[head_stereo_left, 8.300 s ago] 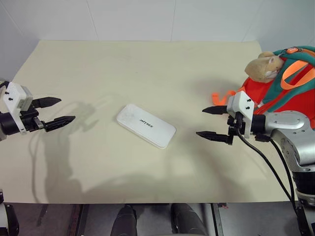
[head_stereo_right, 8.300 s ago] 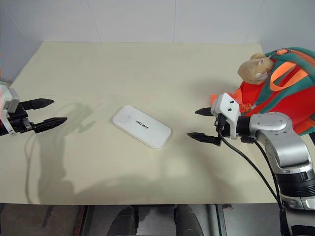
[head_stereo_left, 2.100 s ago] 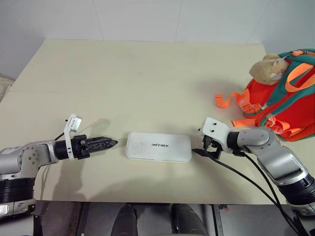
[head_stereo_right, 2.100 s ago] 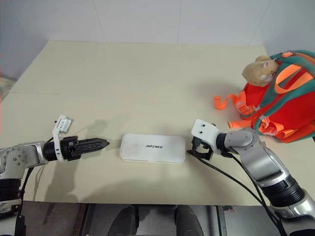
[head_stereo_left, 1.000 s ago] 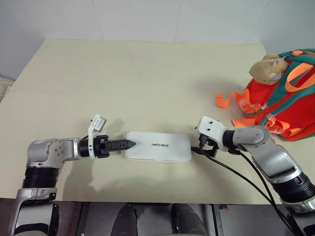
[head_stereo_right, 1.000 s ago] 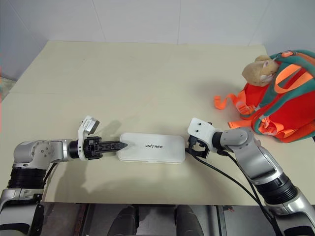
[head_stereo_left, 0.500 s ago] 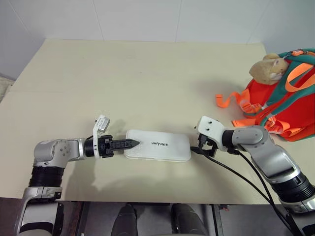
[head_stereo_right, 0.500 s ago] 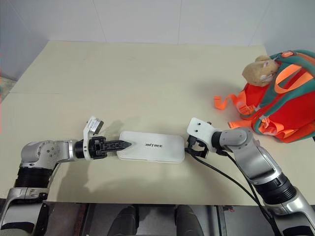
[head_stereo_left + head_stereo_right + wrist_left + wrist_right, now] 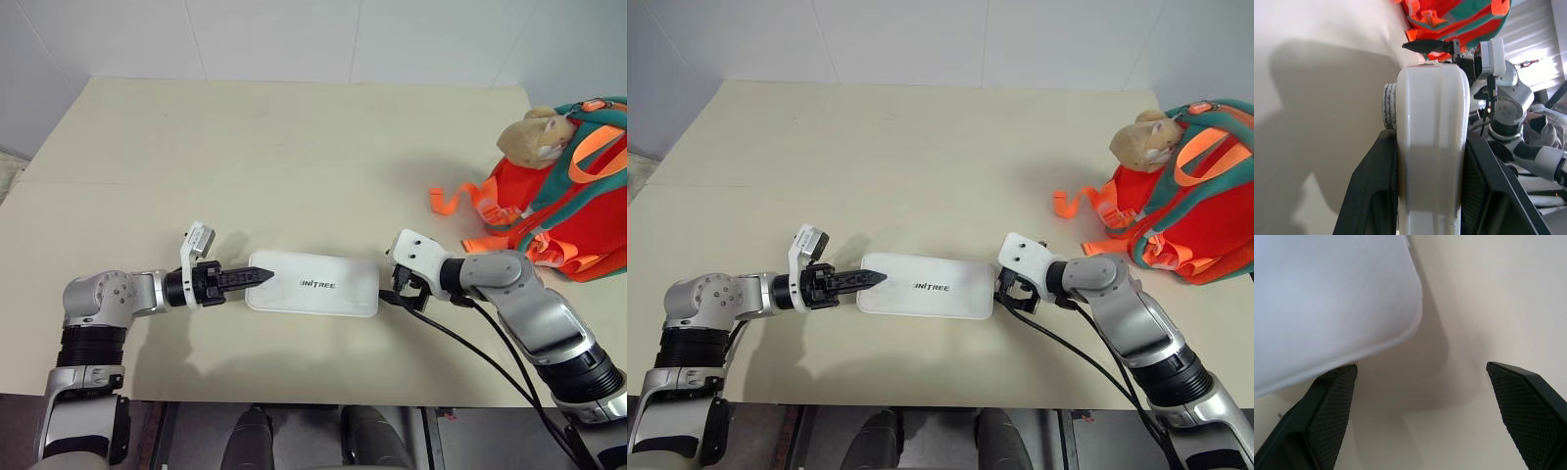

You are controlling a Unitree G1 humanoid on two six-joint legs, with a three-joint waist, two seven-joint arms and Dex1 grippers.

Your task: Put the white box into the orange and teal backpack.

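White box (image 9: 312, 283) is near the table's (image 9: 294, 147) near edge, its left end pinched by the left gripper (image 9: 247, 277); the right gripper (image 9: 1420, 406) stands spread at its right end. Backpack (image 9: 563, 206) sits far right.

Silver arms, white wrists, black end effector (image 9: 240, 277) fingers, cables

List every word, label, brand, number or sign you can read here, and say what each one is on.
"UNITREE": small dark lettering on the top face of the white box, which is held by the left gripper.
No readable text on the orange and teal backpack or its plush charm.
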